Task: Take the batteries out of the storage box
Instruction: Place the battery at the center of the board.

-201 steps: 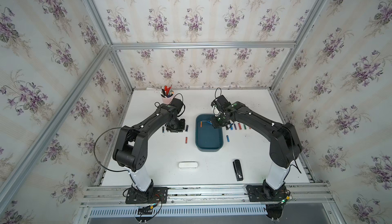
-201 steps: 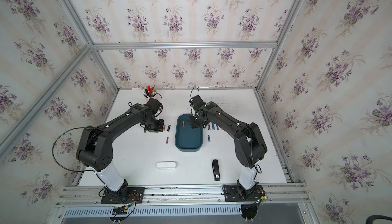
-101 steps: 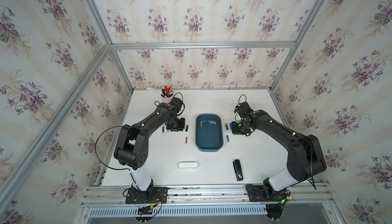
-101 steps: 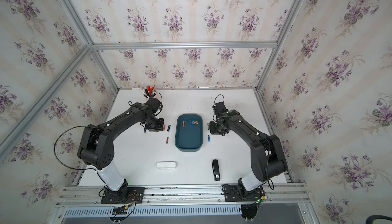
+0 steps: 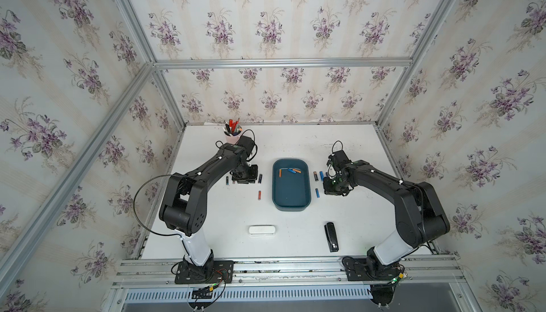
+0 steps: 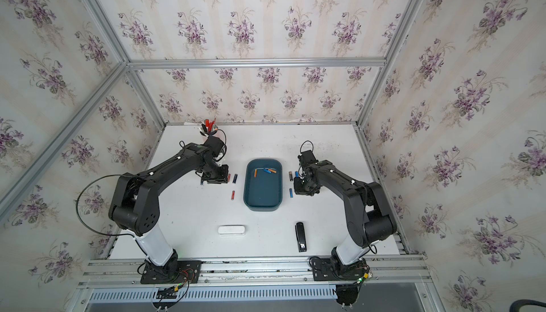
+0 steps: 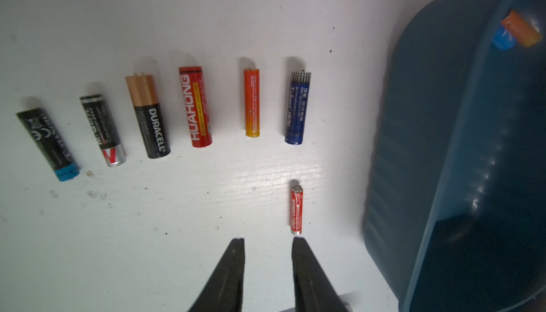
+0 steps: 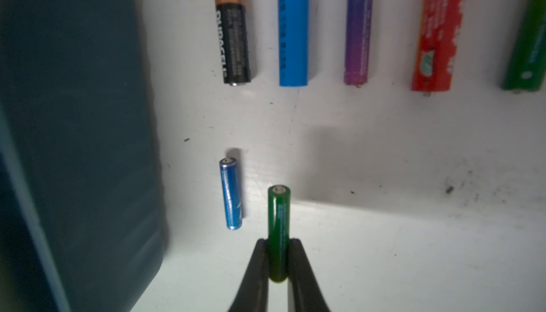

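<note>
Between the right gripper's (image 8: pixel 277 243) black fingers (image 8: pixel 257 269) a slim green battery (image 8: pixel 278 216) is pinched by its rear part, the rest poking out ahead of the tips, low over the white table (image 8: pixel 384 251). Just beside it lies a small blue battery (image 8: pixel 231 195), and past that rises the outer wall of the storage box (image 8: pixel 74 118). Farther ahead a row of five batteries (image 8: pixel 293 29) lies side by side: black-and-copper, blue, purple, red, green.

Seen in both top views, the storage box (image 5: pixel 291 198) (image 6: pixel 262 195) sits mid-table between the two arms, open-topped. Three batteries (image 5: pixel 291 170) lie at its far end, orange and blue; the rest of its floor is bare.

On the other side of the box, the left gripper (image 7: pixel 268 240) hangs with its jaws parted and nothing between them. A small red battery (image 7: pixel 296 210) lies just ahead of one fingertip, and beyond it a row of six batteries (image 7: pixel 195 106) is spread on the table.

A pink cup (image 5: pixel 232 139) of pens stands at the far left behind the left wrist. A white oblong case (image 5: pixel 261 230) and a black stapler (image 5: pixel 331 236) lie nearer the base rail, well apart from the box.

Both arms reach forward from that rail, elbows bent, wrists turned down at the table.
</note>
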`<state>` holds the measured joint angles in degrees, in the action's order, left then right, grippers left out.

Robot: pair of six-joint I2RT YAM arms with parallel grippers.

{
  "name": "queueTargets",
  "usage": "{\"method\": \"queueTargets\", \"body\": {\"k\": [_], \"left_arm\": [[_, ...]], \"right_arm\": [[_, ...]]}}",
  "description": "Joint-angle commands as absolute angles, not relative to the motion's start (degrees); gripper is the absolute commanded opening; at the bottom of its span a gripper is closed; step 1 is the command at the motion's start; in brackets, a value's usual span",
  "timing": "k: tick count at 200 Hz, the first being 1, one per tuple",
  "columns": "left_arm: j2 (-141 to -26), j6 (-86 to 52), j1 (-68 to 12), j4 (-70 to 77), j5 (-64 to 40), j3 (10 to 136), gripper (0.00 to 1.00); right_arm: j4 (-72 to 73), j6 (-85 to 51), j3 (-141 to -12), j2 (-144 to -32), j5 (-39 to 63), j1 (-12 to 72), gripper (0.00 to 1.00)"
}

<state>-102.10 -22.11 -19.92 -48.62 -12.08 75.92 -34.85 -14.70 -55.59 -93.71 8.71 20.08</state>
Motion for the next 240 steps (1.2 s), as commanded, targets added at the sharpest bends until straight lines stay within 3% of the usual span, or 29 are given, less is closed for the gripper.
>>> {"method": "queueTargets", "body": {"k": [1,160,240], "left_arm": [[-101.8,-22.4,-19.9,-48.7,-12.4,75.3,0.33],[-102.3,-22.5,-20.0,-48.0,-12.9,74.7,0.33],[-102.1,-22.8,-20.6,-48.8,-12.2,75.8,0.33]], "right_arm": [[-33.7,-13.8,-55.0,-94.7,9.4,20.0,0.14],[-34.1,-11.7,-55.5,-98.4,7.7,20.0,0.16],[-35.3,-11.2,-56.8,-98.2,7.3,20.0,0.25]]}}
